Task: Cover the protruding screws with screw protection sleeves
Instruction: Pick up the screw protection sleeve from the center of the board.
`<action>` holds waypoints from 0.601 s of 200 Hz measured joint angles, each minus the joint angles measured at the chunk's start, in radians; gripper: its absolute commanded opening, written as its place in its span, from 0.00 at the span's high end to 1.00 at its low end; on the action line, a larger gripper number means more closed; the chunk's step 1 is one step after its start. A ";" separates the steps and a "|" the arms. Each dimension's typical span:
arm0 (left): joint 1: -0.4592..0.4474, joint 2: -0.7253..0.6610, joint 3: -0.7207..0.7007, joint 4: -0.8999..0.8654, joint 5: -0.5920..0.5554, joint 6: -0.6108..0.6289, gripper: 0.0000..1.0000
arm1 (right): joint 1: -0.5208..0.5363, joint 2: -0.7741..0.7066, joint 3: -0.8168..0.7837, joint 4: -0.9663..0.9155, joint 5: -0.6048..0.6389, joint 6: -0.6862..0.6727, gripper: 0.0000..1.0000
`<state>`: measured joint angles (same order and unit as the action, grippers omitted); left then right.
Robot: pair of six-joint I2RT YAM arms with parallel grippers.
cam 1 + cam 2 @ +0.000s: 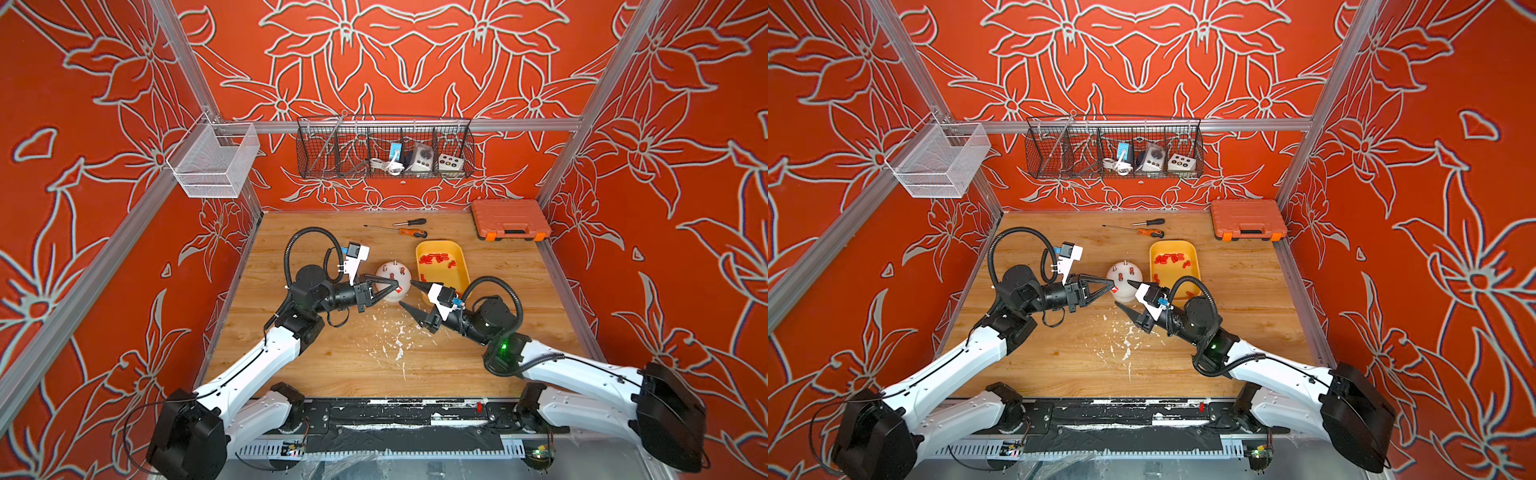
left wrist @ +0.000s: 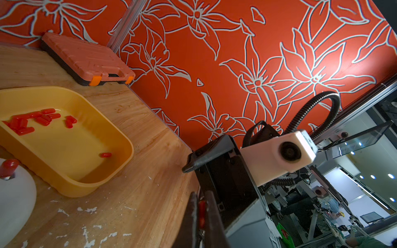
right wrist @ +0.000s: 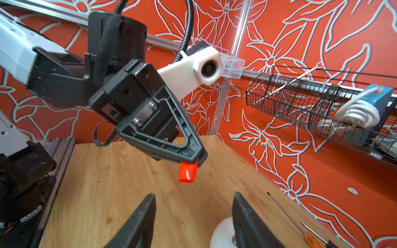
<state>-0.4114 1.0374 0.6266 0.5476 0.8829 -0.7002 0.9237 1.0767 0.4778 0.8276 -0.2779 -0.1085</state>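
Left claw (image 1: 397,286) pinches one screw protection sleeve (image 3: 187,172), open end hanging down, over the white dome's (image 1: 384,270) near edge. The bare protruding screw (image 1: 395,262) stands at the dome's far side, beyond the tips. Right claw (image 1: 406,293), spread and empty, sits beside the dome.

Red floral walls (image 1: 415,62) enclose a wooden tabletop (image 1: 332,365); a wire basket (image 1: 324,153) hangs behind.
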 measured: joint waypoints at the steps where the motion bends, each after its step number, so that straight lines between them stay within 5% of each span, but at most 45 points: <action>1: 0.000 0.000 0.000 0.000 0.000 0.000 1.00 | 0.000 0.000 0.000 0.000 -0.001 0.000 0.43; 85: 0.000 0.000 0.000 -0.002 0.005 0.005 1.00 | 0.000 0.061 0.052 0.014 -0.064 0.018 0.55; 120: 0.000 0.000 0.000 -0.008 0.004 0.012 1.00 | 0.000 0.061 0.053 0.014 -0.084 0.027 0.72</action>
<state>-0.4114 1.0374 0.6266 0.5396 0.8871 -0.6880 0.9237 1.1378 0.5304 0.8421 -0.3618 -0.0811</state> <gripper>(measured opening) 0.047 0.325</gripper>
